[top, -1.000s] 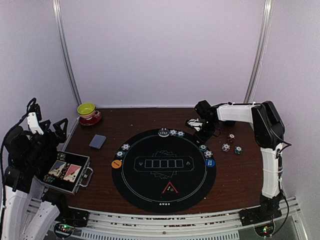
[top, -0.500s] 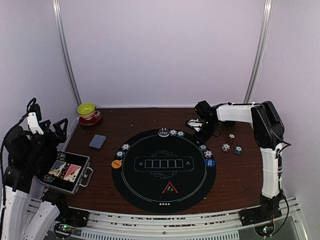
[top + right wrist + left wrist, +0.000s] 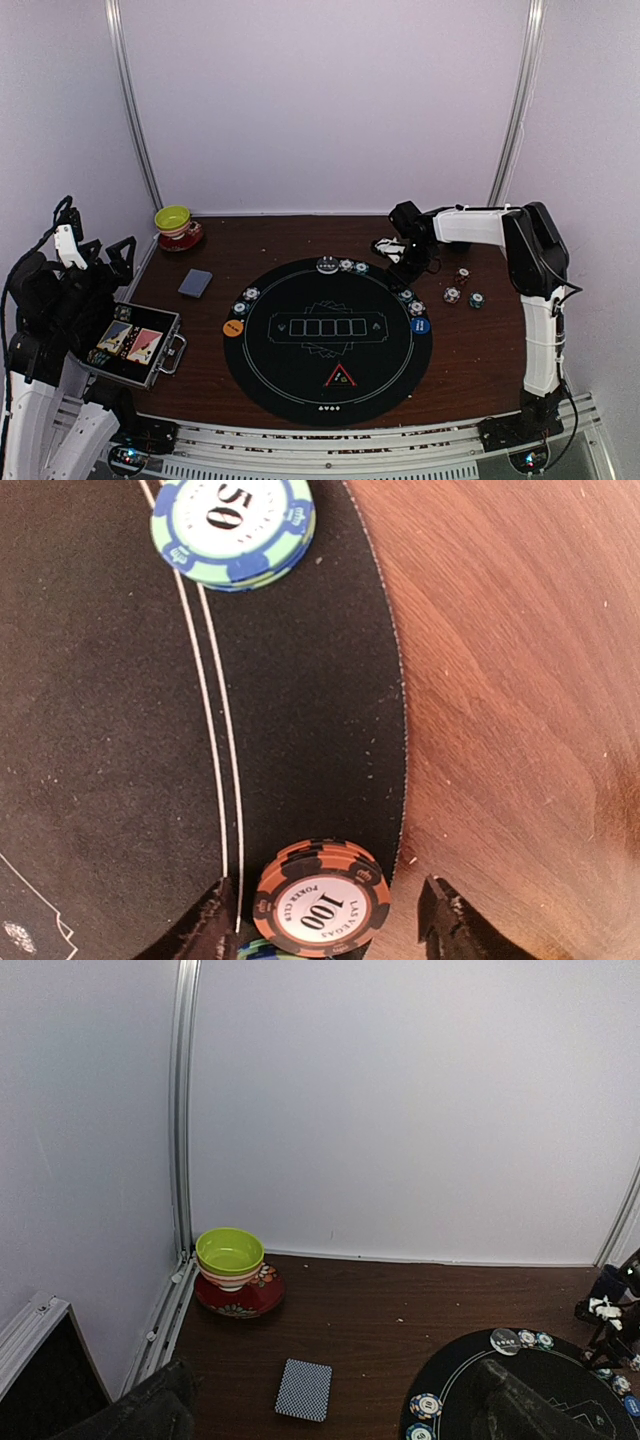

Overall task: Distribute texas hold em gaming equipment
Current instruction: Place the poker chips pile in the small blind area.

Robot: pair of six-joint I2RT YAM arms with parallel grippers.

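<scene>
My right gripper (image 3: 408, 268) is down at the far right edge of the round black mat (image 3: 300, 385). In the right wrist view it (image 3: 330, 935) is open, its fingers either side of a small stack of orange 100 chips (image 3: 320, 905) lying on the mat's edge, with a gap on each side. A green-blue 50 chip (image 3: 235, 525) lies further along the edge. More chips (image 3: 345, 265) ring the mat's rim. The orange button (image 3: 233, 327), blue button (image 3: 420, 325) and red triangle (image 3: 340, 376) lie on the mat. The card deck (image 3: 303, 1390) lies face down on the table. My left gripper (image 3: 340, 1415) is open and empty, raised at the left.
An open metal case (image 3: 135, 343) sits at the near left under my left arm. The yellow-green bowl (image 3: 230, 1252) on its red saucer (image 3: 245, 1298) stands in the far left corner. Loose chips (image 3: 465, 295) lie on the wood right of the mat. A dark mug (image 3: 606, 1282) stands by the right arm.
My right gripper has stayed still at the mat's far right edge. The left arm has not moved.
</scene>
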